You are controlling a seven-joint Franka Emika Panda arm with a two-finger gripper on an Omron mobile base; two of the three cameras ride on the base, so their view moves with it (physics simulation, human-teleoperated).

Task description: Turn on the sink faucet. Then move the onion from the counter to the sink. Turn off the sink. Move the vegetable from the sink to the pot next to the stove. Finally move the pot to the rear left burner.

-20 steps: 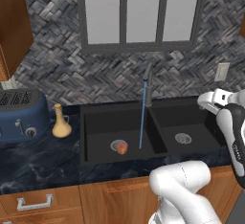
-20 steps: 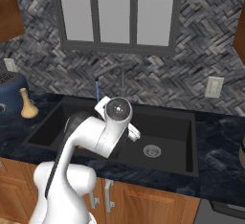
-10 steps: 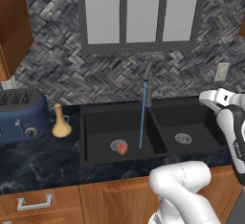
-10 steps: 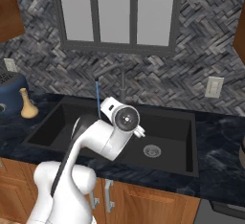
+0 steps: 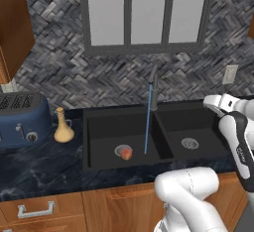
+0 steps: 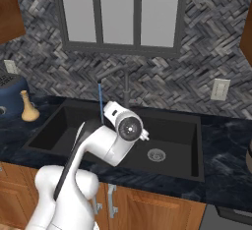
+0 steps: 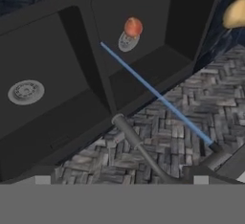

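Observation:
The onion [image 5: 126, 152] [image 7: 133, 27], a small orange-red ball, lies beside the drain in the left basin of the black sink [image 5: 101, 127] [image 6: 184, 126]. The dark sink faucet [image 5: 154, 85] [image 6: 126, 84] [image 7: 139, 146] stands behind the divider, and a thin blue stream of water [image 5: 147, 119] [image 7: 158, 96] runs from it into the left basin. My gripper [image 7: 121, 180] hangs to the right of the faucet, apart from it, open with nothing between its fingers. My white hand [image 5: 221, 102] [image 6: 129, 126] hovers over the right basin. The dark marbled counter [image 5: 39, 166] surrounds the sink.
A tan narrow-necked vase [image 5: 63, 127] [image 6: 28, 107] [image 7: 234, 13] and a blue toaster [image 5: 20, 122] stand on the counter left of the sink. A herringbone tile wall with a window and an outlet [image 5: 229, 74] rises behind. The right basin holds only its drain [image 5: 189, 143].
My hand has drifted a little to the right and lower in front of the faucet. The onion has stayed put and the water keeps running.

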